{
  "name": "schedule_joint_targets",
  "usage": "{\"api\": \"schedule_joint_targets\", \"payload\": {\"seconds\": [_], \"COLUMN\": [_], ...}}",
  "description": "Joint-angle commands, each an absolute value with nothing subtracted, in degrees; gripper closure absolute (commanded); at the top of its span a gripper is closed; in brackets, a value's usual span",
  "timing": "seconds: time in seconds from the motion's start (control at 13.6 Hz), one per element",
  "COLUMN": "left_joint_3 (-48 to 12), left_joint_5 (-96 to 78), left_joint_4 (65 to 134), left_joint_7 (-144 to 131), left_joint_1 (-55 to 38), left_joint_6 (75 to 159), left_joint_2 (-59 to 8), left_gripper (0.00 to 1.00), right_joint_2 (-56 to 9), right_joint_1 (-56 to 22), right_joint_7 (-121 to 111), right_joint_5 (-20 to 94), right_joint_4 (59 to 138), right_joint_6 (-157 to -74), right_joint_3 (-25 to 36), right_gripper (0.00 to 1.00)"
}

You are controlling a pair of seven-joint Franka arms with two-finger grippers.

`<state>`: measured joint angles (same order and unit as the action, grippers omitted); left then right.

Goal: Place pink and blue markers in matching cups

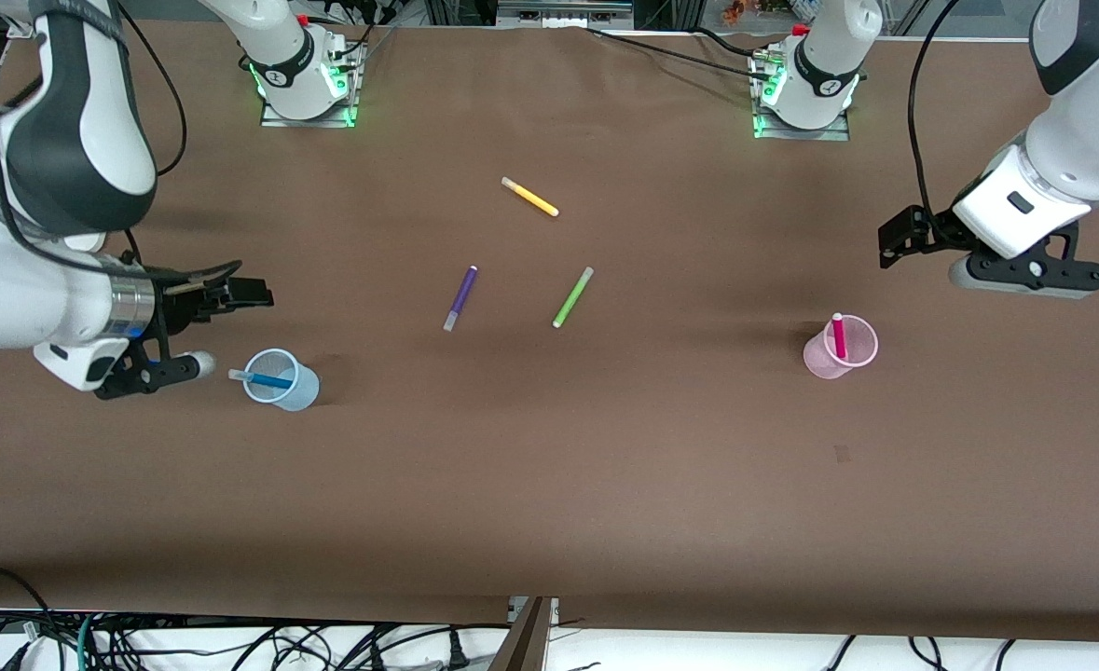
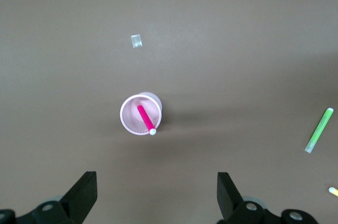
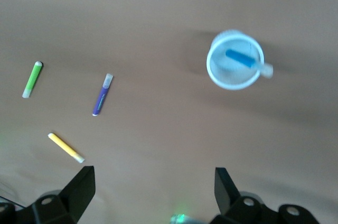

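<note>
Slim blue felt-tip marker [image 1: 263,379] leans in the ribbed pale-blue plastic cup [image 1: 286,386]; the magenta marker [image 1: 838,335] stands in the pale-pink cup [image 1: 827,359]. Left hand [image 1: 922,244] and right hand [image 1: 225,328] hover, fingers apart, empty.

No readable text, labels, brands or numbers anywhere; marks on arm bases too small to read.

light: even, overhead | shadows: soft | right wrist view: blurred
</note>
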<state>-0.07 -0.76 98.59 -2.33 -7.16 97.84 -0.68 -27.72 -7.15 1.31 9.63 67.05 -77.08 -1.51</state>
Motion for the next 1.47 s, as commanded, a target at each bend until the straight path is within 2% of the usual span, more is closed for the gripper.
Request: {"api": "schedule_joint_targets", "payload": {"seconds": [0.0,0.44,0.66,0.88,1.18,1.4], "left_joint_3": [-0.4,-0.3,-0.3,-0.1,-0.1,-0.1], "left_joint_5": [-0.6,-0.6,-0.6,-0.6,-0.6,-0.5], "left_joint_4": [102.5,101.4,101.3,101.4,101.4,101.4], "left_joint_7": [-0.6,-0.5,-1.1,-1.1,-1.1,-1.1], "left_joint_1": [-6.9,-6.5,-6.5,-6.2,-6.2,-6.2], "left_joint_6": [99.5,97.7,97.7,97.7,97.7,97.6], "left_joint_2": [1.9,0.6,0.3,0.2,0.2,0.2], "left_gripper": [0.0,0.0,0.0,0.0,0.0,0.0], "right_joint_2": [-27.8,-21.5,-15.0,-10.7,-5.8,-5.6], "right_joint_1": [-8.0,-5.9,-3.7,-2.5,-1.2,-1.3], "right_joint_7": [6.6,6.1,6.2,6.2,6.2,6.2], "right_joint_5": [5.2,2.2,-1.1,-1.1,-1.1,-1.1], "right_joint_4": [64.8,65.6,71.0,76.0,83.3,83.3], "right_joint_6": [-72.7,-71.4,-73.3,-79.4,-79.4,-78.6], "right_joint_3": [-1.3,-1.1,-1.1,-1.1,-1.1,-1.3], "right_gripper": [0.0,0.0,0.0,0.0,0.0,0.0]}}
